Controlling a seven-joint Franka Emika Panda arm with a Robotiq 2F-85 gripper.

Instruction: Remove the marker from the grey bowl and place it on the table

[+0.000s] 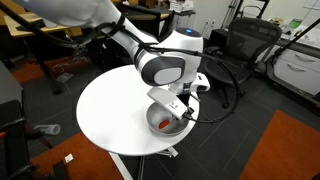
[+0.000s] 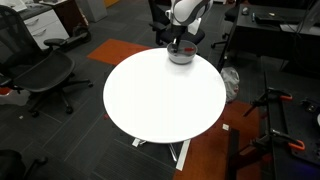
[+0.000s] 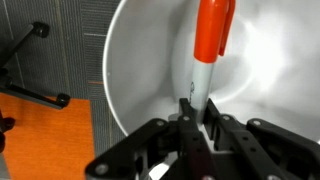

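Marker [image 3: 208,45] seemingly clamped in tool [image 3: 197,110] over grey bowl [image 3: 140,70], chair [image 2: 45,72] nearby

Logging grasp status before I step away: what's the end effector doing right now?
End effector: closed, holding the marker by its white part, at the grey bowl.

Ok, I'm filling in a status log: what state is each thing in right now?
marker: gripped at its white end, red end pointing away, over the bowl's inside.
bowl: upright on the table, near its edge.
gripper: shut on the marker, down in the bowl.
table: holds the bowl; marker not yet on it.
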